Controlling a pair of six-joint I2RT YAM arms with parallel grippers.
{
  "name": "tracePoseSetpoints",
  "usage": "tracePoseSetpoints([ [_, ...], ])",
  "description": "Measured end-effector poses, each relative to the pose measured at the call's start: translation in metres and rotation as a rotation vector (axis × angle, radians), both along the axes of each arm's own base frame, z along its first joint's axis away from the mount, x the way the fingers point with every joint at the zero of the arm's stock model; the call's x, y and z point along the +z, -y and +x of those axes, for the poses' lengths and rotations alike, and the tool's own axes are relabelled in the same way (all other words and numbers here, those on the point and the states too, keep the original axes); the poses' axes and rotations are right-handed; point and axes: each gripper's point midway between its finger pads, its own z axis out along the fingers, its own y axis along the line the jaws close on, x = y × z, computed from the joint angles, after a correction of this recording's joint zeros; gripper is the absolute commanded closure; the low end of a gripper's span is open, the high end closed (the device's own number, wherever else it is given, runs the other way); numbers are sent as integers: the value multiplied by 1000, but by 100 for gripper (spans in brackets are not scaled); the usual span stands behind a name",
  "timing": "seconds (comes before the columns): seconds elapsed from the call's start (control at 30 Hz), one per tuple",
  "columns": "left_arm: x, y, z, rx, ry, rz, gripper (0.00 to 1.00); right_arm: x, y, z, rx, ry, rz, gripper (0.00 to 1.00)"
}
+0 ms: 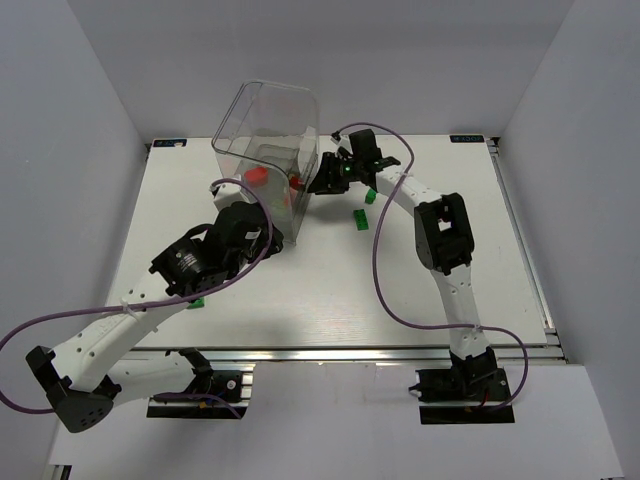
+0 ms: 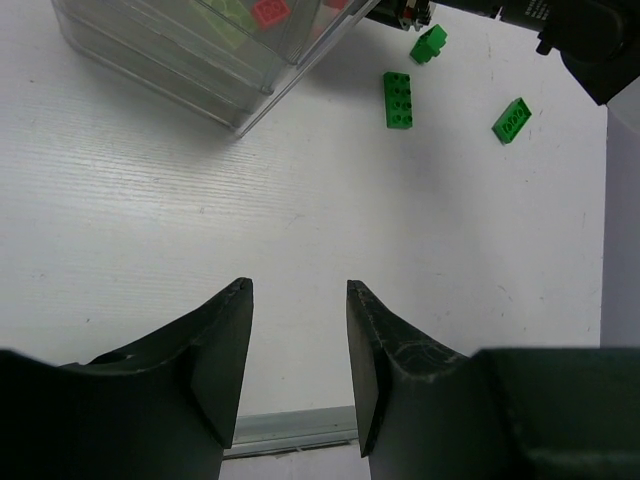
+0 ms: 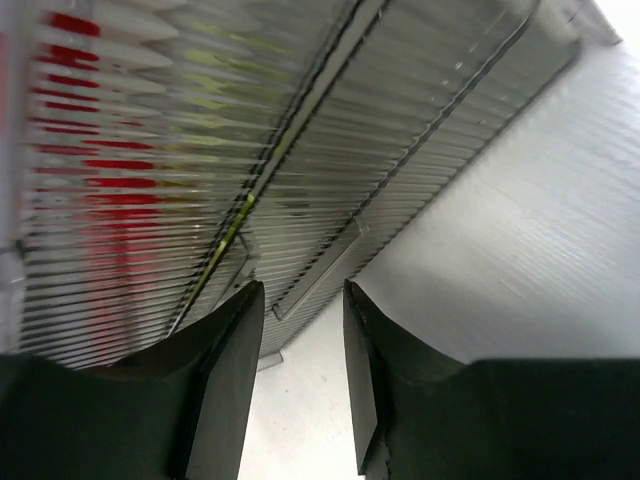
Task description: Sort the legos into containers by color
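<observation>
Sorting looks partly done. Red bricks (image 1: 255,175) and, blurred through the wall, yellow-green bricks (image 2: 228,18) sit inside the clear box (image 1: 265,120), which stands near the desk's (image 1: 330,290) far edge, left of middle. Three green bricks (image 2: 398,100) lie loose on the desk just beside the box, and a fourth green brick (image 1: 196,301) lies toward the left edge. The right hand (image 3: 300,370) is at the box's ribbed wall, its jaws partly apart and empty. The left hand (image 2: 298,370) hangs over bare desk, also parted and holding nothing.
</observation>
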Motion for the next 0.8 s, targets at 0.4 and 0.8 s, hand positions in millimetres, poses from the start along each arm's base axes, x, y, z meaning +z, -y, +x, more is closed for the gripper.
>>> tracePoseSetpoints([
  [0.4, -2, -2, -1, 12, -11, -2, 47, -12, -3, -2, 12, -46, 42, 53],
  [0.8, -7, -1, -1, 15, -26, 8, 47, -12, -8, -7, 108, -47, 177, 54],
])
